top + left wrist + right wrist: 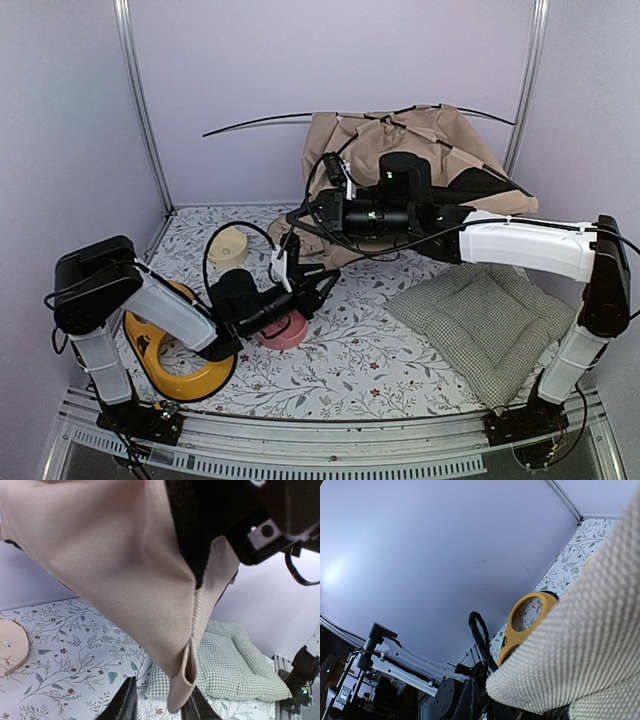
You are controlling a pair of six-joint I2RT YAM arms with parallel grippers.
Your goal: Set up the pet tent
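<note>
- We count 2: cream bowl (pixel 228 245), pink bowl (pixel 284 335); contents unclear.
- 1 pet tent (pixel 440 140), 1 cushion (pixel 480 320).
- L gripper (pixel 161 687) narrow round tent corner; R gripper (pixel 298 222) clamps tent.

A green-checked quilted cushion (pixel 480 320) is laid flat near the right front corner of the desk (pixel 350 365), which is covered with a floral print. A yellow two-hole bowl stand (pixel 200 385) is seen by the left front corner. A pink bowl (pixel 282 333) is set just beside it, and a cream dish (pixel 228 247) nearer the back left.
</note>
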